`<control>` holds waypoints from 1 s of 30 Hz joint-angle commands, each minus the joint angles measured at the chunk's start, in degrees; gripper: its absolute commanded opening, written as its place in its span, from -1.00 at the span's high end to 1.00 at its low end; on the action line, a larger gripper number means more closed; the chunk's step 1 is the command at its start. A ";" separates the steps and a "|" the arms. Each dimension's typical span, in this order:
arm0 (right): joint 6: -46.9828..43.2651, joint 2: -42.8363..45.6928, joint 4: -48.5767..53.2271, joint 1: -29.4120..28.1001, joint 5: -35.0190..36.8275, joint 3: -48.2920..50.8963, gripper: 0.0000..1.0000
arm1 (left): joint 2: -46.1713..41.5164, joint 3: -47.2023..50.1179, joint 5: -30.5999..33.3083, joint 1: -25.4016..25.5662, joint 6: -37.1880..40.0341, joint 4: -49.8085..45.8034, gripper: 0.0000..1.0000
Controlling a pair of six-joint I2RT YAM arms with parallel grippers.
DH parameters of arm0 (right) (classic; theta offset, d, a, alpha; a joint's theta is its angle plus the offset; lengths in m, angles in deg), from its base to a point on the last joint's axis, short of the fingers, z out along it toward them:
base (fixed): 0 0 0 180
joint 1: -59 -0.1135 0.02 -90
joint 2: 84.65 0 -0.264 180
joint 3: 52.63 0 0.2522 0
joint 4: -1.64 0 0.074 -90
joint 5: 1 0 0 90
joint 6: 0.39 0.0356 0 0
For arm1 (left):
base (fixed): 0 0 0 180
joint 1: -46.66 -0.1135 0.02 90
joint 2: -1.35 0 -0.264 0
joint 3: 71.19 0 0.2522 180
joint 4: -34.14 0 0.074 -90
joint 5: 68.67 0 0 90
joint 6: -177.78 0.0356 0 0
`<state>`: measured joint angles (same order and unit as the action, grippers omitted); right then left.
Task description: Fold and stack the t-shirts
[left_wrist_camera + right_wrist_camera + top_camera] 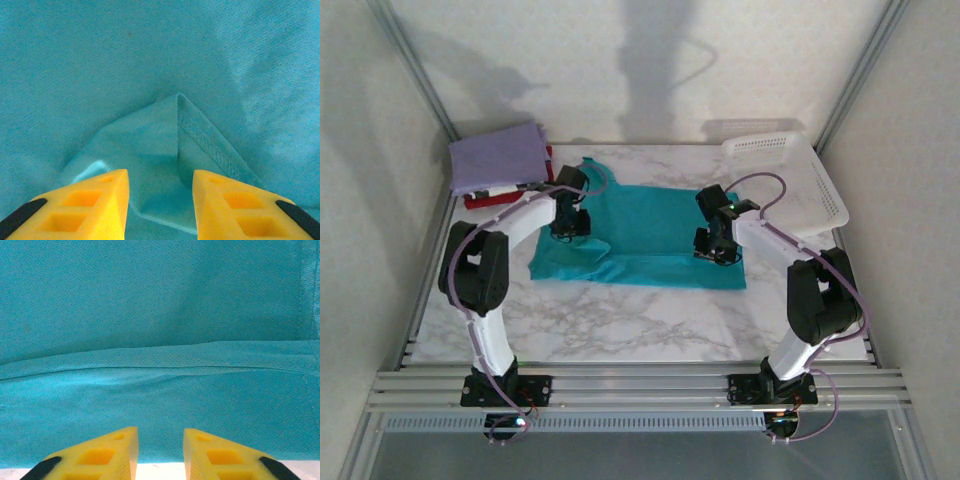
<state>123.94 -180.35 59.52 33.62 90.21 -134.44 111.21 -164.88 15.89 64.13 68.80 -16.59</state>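
Observation:
A teal t-shirt [650, 235] lies spread on the marble table [640, 320], its front edge folded over. My left gripper [565, 225] hangs over the shirt's left part. In the left wrist view it [160, 175] is open, and a folded hemmed corner of the teal shirt [165, 150] lies loose between the yellow fingers [100, 200]. My right gripper [715, 248] is over the shirt's right front. It [160, 432] is open just above the near edge of the teal cloth [160, 390], with white table showing below. A folded lavender t-shirt [498, 157] tops a stack over a red one [485, 200].
A white perforated basket [790, 175] leans at the back right corner. The folded stack sits at the back left, close to the left arm's elbow. Bare marble lies in front of the teal shirt. White walls and metal rails enclose the table.

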 commanded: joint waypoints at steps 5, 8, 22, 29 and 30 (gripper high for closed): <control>0.37 0.25 1.58 -0.59 0.53 -0.92 0.40 | 4.35 -3.20 2.75 2.12 0.61 0.84 0.25; 0.36 0.17 1.63 -0.54 0.55 -0.45 0.41 | 6.09 -4.12 6.70 2.46 0.44 -0.65 0.30; 0.22 -0.42 1.99 -0.54 0.32 -0.91 0.42 | 8.88 -5.29 11.13 2.48 0.61 -1.22 0.65; 0.04 -0.33 2.31 -0.62 0.37 -0.69 0.42 | 7.74 -6.71 13.29 2.25 0.44 -2.66 0.77; 0.12 -0.36 2.16 -0.55 0.29 -0.65 0.42 | 7.54 -7.18 13.47 2.15 0.46 -3.05 0.80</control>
<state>123.87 -180.35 60.04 33.46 90.38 -134.44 119.06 -169.95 26.67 66.45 69.17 -17.27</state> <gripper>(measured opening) 0.289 0.111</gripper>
